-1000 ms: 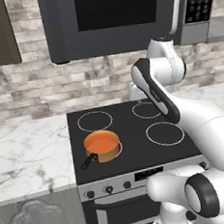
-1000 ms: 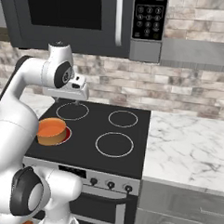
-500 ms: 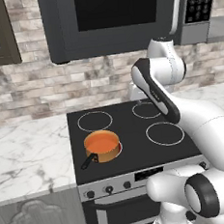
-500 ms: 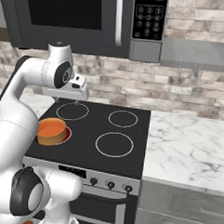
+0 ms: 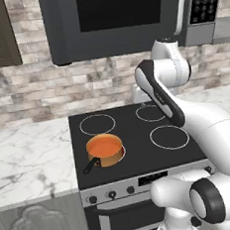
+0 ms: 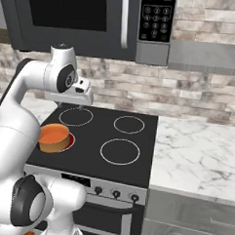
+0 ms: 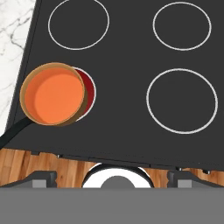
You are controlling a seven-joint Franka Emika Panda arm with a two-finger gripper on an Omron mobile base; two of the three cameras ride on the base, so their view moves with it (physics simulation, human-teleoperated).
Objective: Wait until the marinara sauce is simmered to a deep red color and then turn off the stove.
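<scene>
Hand view looks straight down on the stove (image 7: pixel 127 57), where the marinara sauce (image 7: pixel 54 93), bright orange, fills its copper saucepan (image 7: pixel 78 114) on the glowing front-left burner (image 7: pixel 89 89), handle cut off, while the pincer (image 7: pixel 115 174) hangs spread wide, holding nothing, microwave keypad (image 6: pixel 156 16) lettering unreadable.

Saucepan handle (image 7: pixel 13 131) cut off at frame edge — stove (image 7: pixel 127 52) too.

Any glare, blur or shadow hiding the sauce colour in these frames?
Hand view: sharp, flat light, marinara sauce plain orange, burner beneath glows red. Left base view: sauce clear in the saucepan, no glare. Right base view: the pan wall hides little of the surface.
</scene>
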